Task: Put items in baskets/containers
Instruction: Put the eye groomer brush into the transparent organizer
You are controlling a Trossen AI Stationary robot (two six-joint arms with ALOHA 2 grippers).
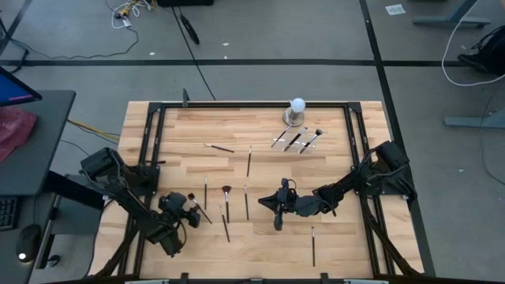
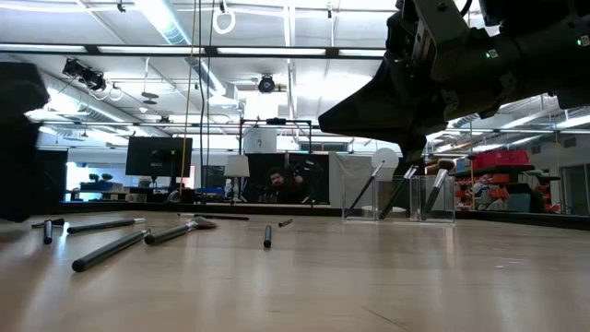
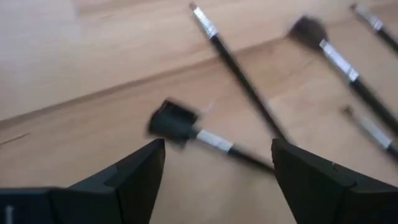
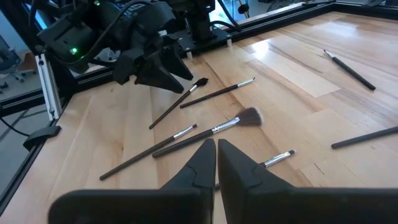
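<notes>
Left gripper [image 1: 192,207] wide above a slanted flat-headed brush [image 3: 186,129] — right gripper [image 1: 278,223] closed, empty.

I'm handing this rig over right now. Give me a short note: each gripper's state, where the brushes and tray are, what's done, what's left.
Left gripper: open, low over the table's near-left, jaws straddling a short flat-headed brush; nothing held.
Right gripper: shut, empty, near mid-table above the loose brushes.
Clear tray: far right of centre, beside the white ball. Three brushes lean in it.
Left to do: about eight brushes loose on the wood: a cluster between the grippers, two further back, and a lone brush near the front edge.
</notes>
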